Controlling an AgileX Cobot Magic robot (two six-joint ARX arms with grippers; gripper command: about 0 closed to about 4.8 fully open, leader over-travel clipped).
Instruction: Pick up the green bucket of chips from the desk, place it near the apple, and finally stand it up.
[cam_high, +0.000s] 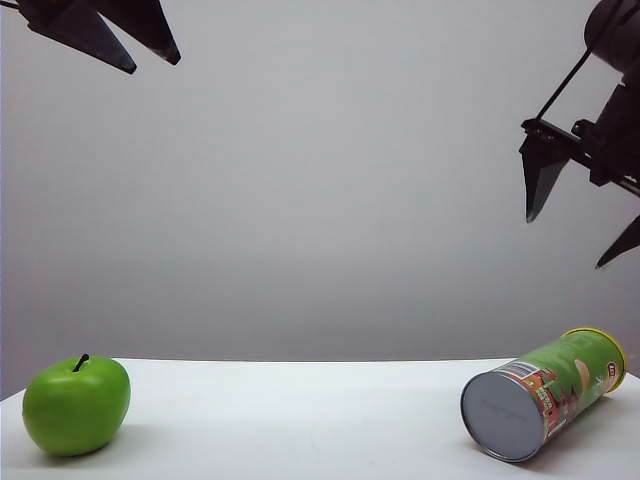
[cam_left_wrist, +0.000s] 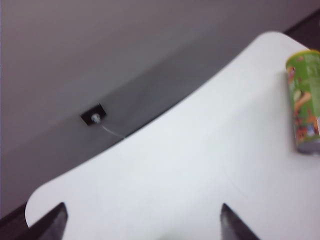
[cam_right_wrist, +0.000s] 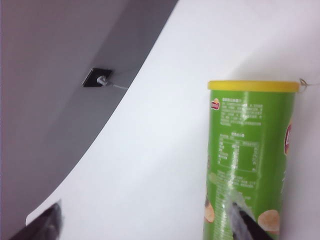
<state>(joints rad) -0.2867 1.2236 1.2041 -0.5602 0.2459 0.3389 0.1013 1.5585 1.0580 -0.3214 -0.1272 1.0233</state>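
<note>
Lying on its side on my desk (cam_high: 300, 420), the green bucket of chips (cam_high: 545, 395) sits below my right gripper (cam_high: 580, 225), fingers apart; left gripper (cam_high: 125, 45) likewise spread, high above the apple (cam_high: 76, 404).

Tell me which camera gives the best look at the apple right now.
The exterior view: the apple sits whole and sharp on the desk, far left, well apart from the lying green bucket of chips. The left wrist view shows just a blurred sliver of the apple, the right none at all; both see desk and chip bucket.
</note>
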